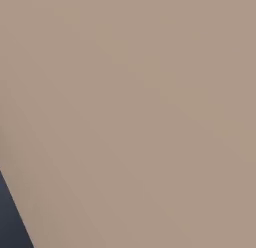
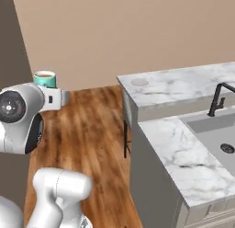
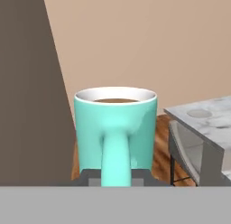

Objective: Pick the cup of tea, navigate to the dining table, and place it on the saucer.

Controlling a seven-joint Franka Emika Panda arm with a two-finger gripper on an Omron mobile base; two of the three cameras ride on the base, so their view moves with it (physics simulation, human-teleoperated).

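The cup of tea (image 3: 115,128) is a teal mug with a white inner rim and brown liquid, upright, its handle facing the hand camera. My gripper (image 3: 116,178) is shut on it at the handle's base. From the right base camera, the cup of tea (image 2: 44,78) sits on top of my gripper (image 2: 47,88), high at the left above the wooden floor. The dining table (image 2: 183,87) stands to the right, and the saucer (image 2: 140,82) lies near its far left corner. In the hand view the saucer (image 3: 200,113) rests on the dining table (image 3: 216,123), right of the cup.
A marble counter (image 2: 170,153) with a sink (image 2: 215,135) and a black faucet (image 2: 218,99) adjoins the table at the right. A grey chair (image 2: 126,113) is tucked at the table's end. A beige wall (image 1: 130,102) stands close ahead. Wooden floor (image 2: 92,130) lies between me and the table.
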